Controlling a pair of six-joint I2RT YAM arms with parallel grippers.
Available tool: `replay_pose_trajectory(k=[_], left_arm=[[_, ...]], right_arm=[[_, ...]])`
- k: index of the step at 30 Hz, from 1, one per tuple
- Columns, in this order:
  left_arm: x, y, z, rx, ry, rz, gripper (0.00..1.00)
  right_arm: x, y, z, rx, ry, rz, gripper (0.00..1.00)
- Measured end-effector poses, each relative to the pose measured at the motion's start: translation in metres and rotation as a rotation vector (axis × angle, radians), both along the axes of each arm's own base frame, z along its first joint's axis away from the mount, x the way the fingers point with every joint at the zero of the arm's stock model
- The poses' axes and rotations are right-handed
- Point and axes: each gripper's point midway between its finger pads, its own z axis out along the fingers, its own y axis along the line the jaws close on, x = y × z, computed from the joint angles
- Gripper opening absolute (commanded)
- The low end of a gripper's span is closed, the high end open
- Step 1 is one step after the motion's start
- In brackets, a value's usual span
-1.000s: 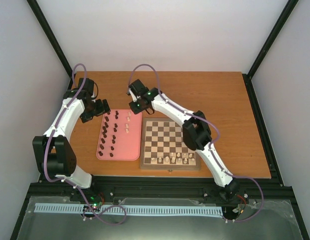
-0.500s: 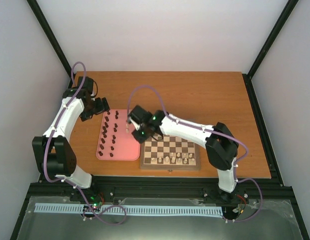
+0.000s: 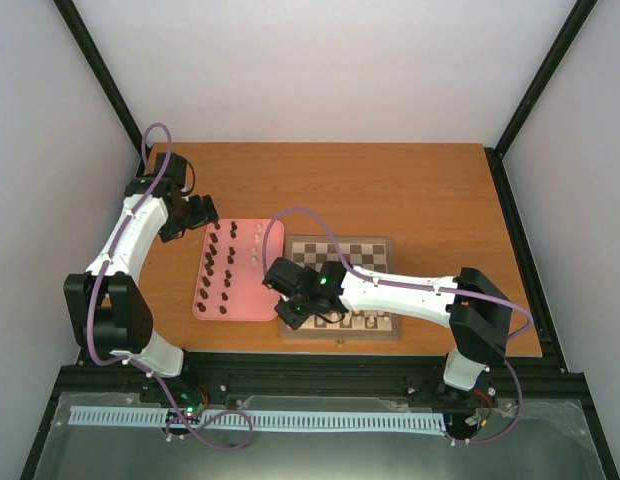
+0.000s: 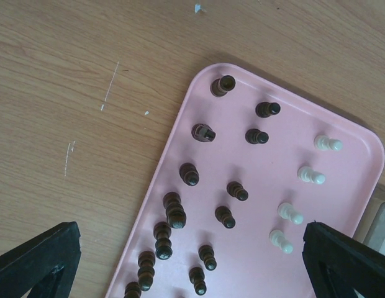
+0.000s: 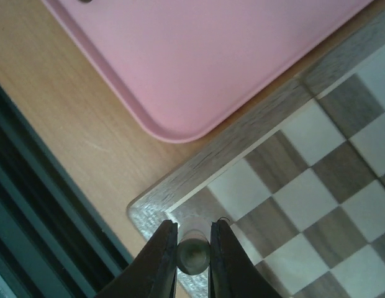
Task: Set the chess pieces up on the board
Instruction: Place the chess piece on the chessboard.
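Now right pincer has swung off tray to near-left corner of board, clamped on white piece. Unmoved, left pincer gapes wide.

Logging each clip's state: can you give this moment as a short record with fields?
right fingers: shut on a cream piece, over the board at its near-left corner
left fingers: open, empty, near the pink tray at its far-left corner
tray: many dark pieces, four cream pieces
board: cream men along near row, partly hidden by arm
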Motion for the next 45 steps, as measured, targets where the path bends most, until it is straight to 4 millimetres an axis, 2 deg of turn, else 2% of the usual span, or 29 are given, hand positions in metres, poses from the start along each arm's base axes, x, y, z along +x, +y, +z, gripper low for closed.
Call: replay_pose_trajectory(k=[7,30,34,40,45], left_arm=[[-0.001,0.002,0.003,0.009,-0.011,0.004,1.0],[-0.005,0.002,0.002,0.008,-0.006,0.003,1.0],[-0.005,0.002,0.002,0.009,-0.006,0.003,1.0],[-0.006,0.002,0.0,0.009,-0.002,0.003,1.0],[-0.006,0.002,0.0,0.009,-0.001,0.003,1.0]], right_arm=[[-0.019,0.007,-0.011,0.012,0.018,0.029,0.05],[-0.011,-0.001,-0.042,-0.026,0.003,-0.05,0.06],[-0.01,-0.001,-0.043,-0.03,-0.002,-0.052,0.09],[-0.01,-0.002,-0.046,-0.037,-0.001,-0.052,0.22],[-0.011,-0.003,-0.049,-0.037,0.002,-0.047,0.24]])
